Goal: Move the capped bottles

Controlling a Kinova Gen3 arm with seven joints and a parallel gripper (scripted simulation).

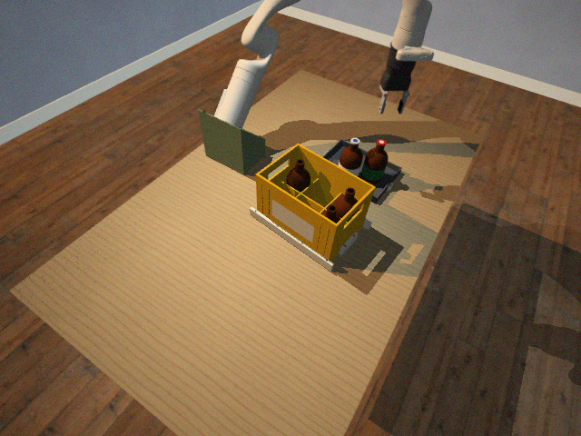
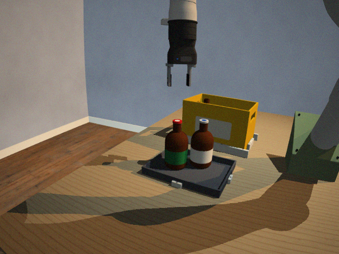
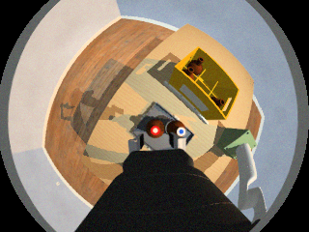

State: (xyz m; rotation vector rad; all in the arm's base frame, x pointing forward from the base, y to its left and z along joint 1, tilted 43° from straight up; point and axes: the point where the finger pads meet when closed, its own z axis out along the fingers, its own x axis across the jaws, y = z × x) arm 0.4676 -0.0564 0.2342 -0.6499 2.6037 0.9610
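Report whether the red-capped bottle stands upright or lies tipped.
Upright: the red-capped bottle stands base-down on the tray, cap on top.

Yellow crate (image 1: pixel 300 216) with three uncapped brown bottles (image 1: pixel 298 175) upright in its compartments. Just beside the crate, a dark tray (image 2: pixel 204 179) carries a red-capped, green-labelled bottle (image 2: pixel 176 146) and a blue-capped, white-labelled bottle (image 2: pixel 202 144), upright, side by side.

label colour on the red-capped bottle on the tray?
Green band on the red-capped bottle, standing beside the white-labelled one. Clearest in the exterior view.
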